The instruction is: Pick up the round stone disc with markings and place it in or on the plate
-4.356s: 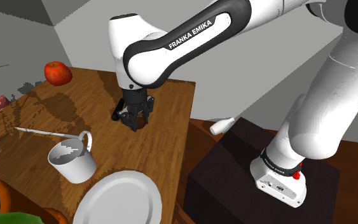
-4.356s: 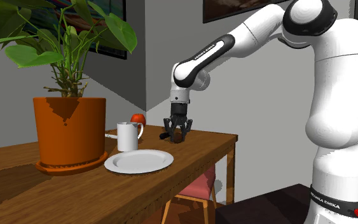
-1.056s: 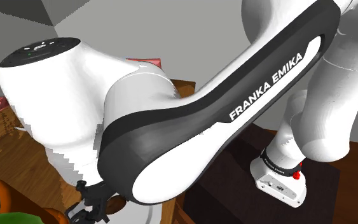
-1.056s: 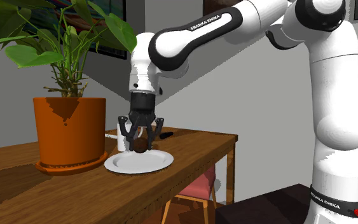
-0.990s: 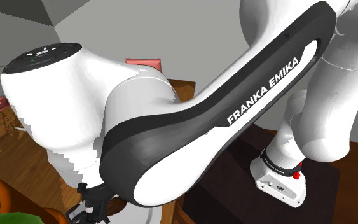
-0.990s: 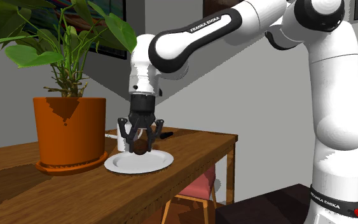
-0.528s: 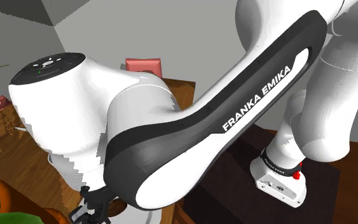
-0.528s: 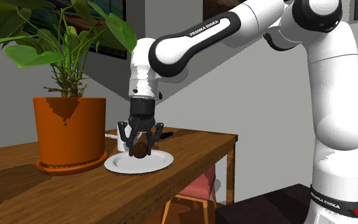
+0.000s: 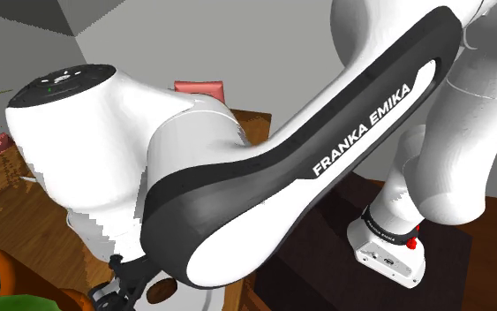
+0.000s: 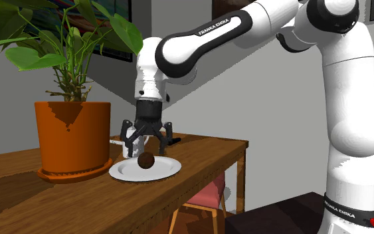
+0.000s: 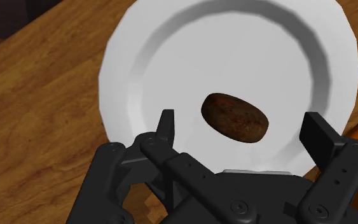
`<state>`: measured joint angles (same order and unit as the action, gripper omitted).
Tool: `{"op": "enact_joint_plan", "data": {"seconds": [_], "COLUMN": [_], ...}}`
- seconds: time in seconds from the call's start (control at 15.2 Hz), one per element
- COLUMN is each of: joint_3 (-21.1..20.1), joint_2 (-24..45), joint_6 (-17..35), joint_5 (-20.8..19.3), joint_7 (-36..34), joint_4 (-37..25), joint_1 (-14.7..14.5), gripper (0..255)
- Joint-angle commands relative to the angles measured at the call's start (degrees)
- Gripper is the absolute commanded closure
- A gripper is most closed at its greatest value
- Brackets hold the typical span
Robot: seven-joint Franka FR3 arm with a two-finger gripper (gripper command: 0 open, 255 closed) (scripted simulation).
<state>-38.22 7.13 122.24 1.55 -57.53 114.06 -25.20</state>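
Since the frame half a second earlier the jaws have spread apart and let go. On the white plate [image 10: 122,171] the dark brown stone disc [image 10: 146,161] lies free, directly beneath the black gripper [image 10: 147,145], so a straight upward retreat should clear it.

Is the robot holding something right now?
Nothing. The end effector is open above the white plate, and the brown disc rests on the plate with neither finger touching it.
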Motion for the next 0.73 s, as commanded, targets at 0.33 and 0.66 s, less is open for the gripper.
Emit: {"op": "enact_joint_plan", "data": {"seconds": [0.33, 0.66], "joint_3": [0.07, 0.07], "joint_2": [-2.71, -2.7], "joint_6": [-5.93, -5.92], "joint_5": [1.81, 1.81], "joint_7": [1.32, 1.31], "joint_4": [-3.68, -3.68], "joint_1": [0.79, 0.79], "gripper": [0, 0]}}
